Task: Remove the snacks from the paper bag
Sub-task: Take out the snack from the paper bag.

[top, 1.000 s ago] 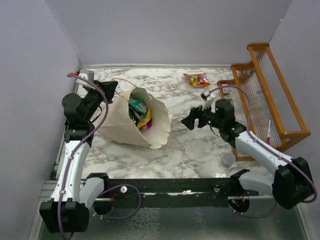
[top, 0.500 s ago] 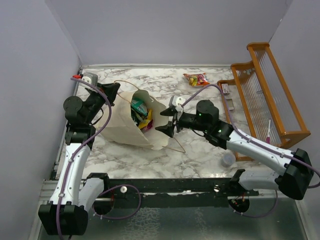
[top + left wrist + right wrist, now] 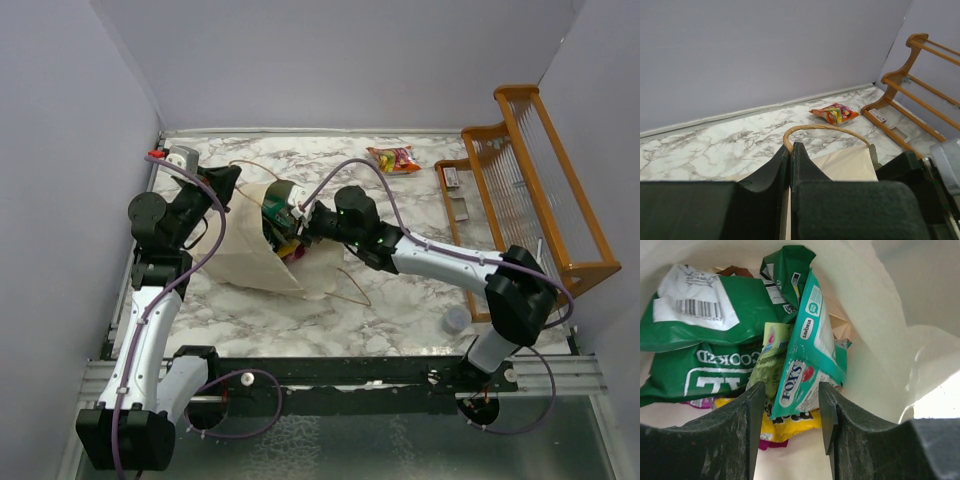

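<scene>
The cream paper bag (image 3: 245,255) lies on its side with its mouth facing right. My left gripper (image 3: 222,180) is shut on the bag's tan loop handle (image 3: 825,128) at the far rim; in the left wrist view the gripper (image 3: 790,146) pinches it. My right gripper (image 3: 290,222) is inside the bag's mouth, open (image 3: 790,405), with its fingers either side of a teal Fox's packet (image 3: 812,347), not closed on it. Around it lie a green chip bag (image 3: 705,340), a light green pack (image 3: 765,365), a yellow packet (image 3: 790,424) and a purple edge (image 3: 772,444).
A red-orange candy pack (image 3: 393,158) lies on the marble top at the back; it also shows in the left wrist view (image 3: 835,113). A wooden rack (image 3: 540,190) stands along the right side. A small grey cap (image 3: 456,320) sits near the front right.
My right arm swung left from the middle of the table and put its open gripper into the bag's mouth. My left gripper kept hold of the handle.
</scene>
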